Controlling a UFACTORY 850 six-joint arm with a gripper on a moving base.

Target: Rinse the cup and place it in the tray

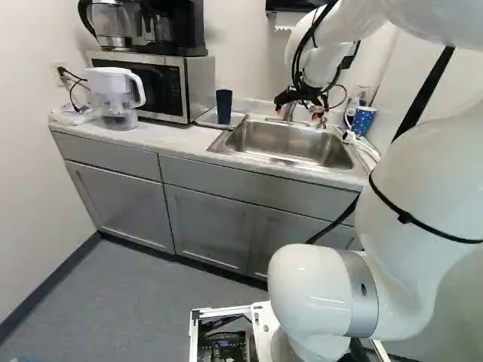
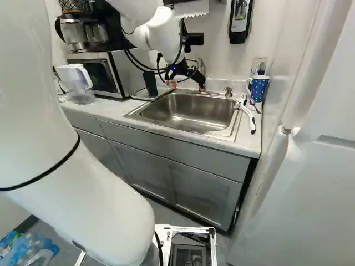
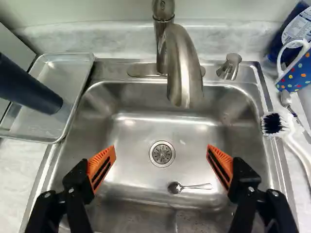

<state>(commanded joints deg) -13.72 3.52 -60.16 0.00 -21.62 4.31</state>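
The hand (image 2: 186,86) is above the sink (image 3: 138,141), its two fingers spread wide apart with nothing gripped between them. The dark cup (image 3: 29,87) stands in the metal tray (image 3: 53,73), near the tray's side closest to the sink, well apart from the fingers. The tray lies on the surface (image 1: 170,143) at the sink's left rim. In the wrist view, the drain (image 3: 162,154) shows between the fingers, with a small spoon (image 3: 197,186) lying near it on the sink's bottom. Ahead of the hand, the faucet (image 3: 184,68) arches out over the sink, and a soap pump (image 3: 231,65) stands beside it on the rim. Near the surface's right end are a dotted mug (image 3: 297,73), a bottle (image 3: 291,29) just behind it, a second spoon (image 3: 286,99) and a white brush (image 3: 291,133). Toward the left end, a pitcher (image 1: 117,98) stands beside the microwave (image 1: 151,83), which carries a coffee maker (image 1: 181,30).
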